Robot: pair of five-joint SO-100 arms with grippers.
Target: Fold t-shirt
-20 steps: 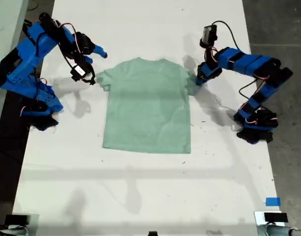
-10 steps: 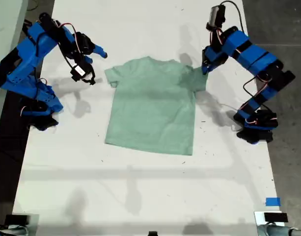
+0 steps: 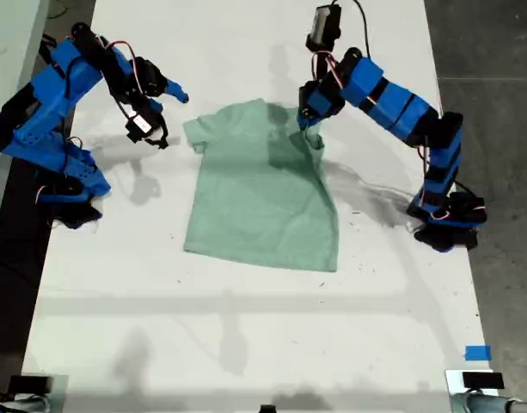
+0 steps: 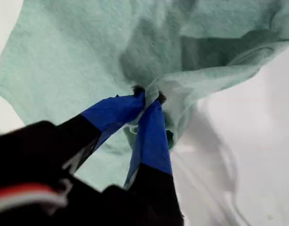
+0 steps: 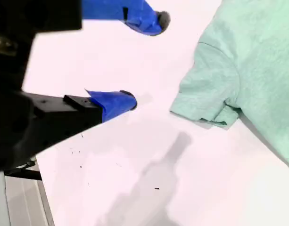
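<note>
Folding barely begun: t-shirt (image 3: 261, 194) lying mostly flat mid-surface (image 3: 246, 344), one sleeve pinched and lifted over the chest, the opposite sleeve and the bottom half not yet folded. First end effector (image 4: 147, 97) clamped together on that sleeve, near the collar toward the exterior view's right. Second end effector (image 5: 145, 59) spread apart, empty, hovering just off the sleeve at the exterior view's left. Compared with a second ago: gripped sleeve carried from the shirt's outer edge inward across the body, shirt nudged slightly toward the exterior view's right; second arm unmoved.
</note>
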